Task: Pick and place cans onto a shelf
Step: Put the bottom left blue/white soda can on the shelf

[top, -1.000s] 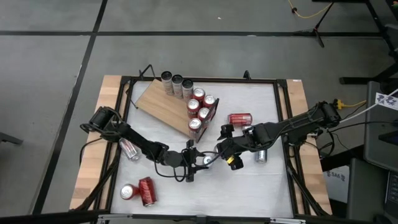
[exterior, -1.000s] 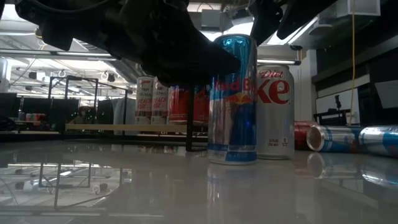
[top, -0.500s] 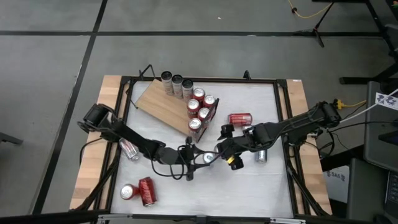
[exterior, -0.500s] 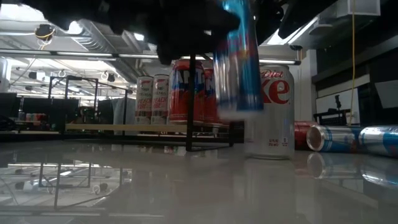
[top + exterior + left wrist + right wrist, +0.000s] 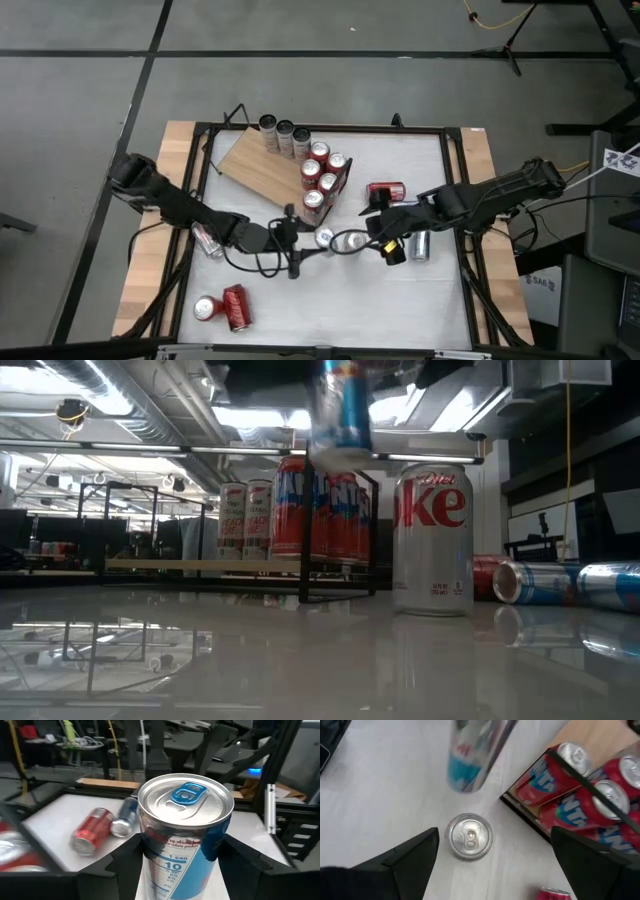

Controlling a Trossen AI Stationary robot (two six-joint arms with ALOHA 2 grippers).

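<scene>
Left claw [image 5: 182,865] clamped on blue-and-silver can [image 5: 184,840], lifted above the desk [image 5: 400,290] near the shelf [image 5: 262,165] with red cans [image 5: 322,172], right claw [image 5: 492,850] spread wide over upright silver can [image 5: 468,836], holding nothing.

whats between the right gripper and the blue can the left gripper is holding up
One upright silver Diet Coke can, standing untouched on the table; the right wrist and high views show it.
</scene>
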